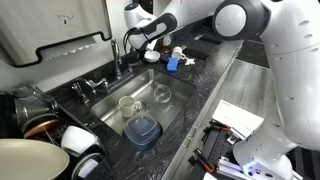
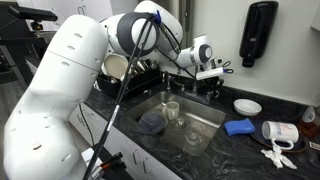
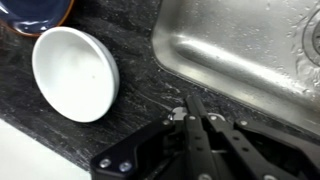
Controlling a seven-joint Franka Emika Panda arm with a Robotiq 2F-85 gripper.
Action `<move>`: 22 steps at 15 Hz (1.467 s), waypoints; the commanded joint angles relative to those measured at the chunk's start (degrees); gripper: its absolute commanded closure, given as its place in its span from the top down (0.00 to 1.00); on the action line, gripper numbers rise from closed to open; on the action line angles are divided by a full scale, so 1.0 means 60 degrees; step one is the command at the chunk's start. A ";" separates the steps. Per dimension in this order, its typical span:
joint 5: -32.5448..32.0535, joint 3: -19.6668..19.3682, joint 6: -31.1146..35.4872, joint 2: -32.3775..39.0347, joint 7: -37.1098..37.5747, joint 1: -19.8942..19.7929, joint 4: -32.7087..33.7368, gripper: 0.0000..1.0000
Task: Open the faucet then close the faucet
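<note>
The faucet (image 1: 114,54) is a slim gooseneck tap that stands behind the steel sink (image 1: 175,80). In both exterior views my gripper (image 1: 138,46) (image 2: 192,80) hangs low over the back rim of the sink, just beside the faucet. In the wrist view the two black fingers (image 3: 190,106) lie pressed together over the dark stone counter. A small chrome piece (image 3: 178,113) shows right at their tips, and I cannot tell whether it is touched. The spout is out of the wrist view.
The sink holds a glass cup (image 1: 128,103), a glass bowl (image 1: 162,93) and a blue container (image 1: 142,128). A white bowl (image 3: 72,70) and a blue bowl (image 3: 35,12) sit on the counter near the sink rim (image 3: 170,55). Stacked dishes (image 1: 40,120) crowd one end.
</note>
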 commanded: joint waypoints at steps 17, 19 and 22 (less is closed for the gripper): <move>0.0768 0.0329 0.4072 -0.0200 0.0189 -0.1056 -0.1312 0.00; 0.1347 0.0739 0.4615 -0.0210 -0.0404 -0.1482 -0.1467 0.00; 0.2297 0.1644 0.4847 -0.0251 -0.1670 -0.2203 -0.1617 0.00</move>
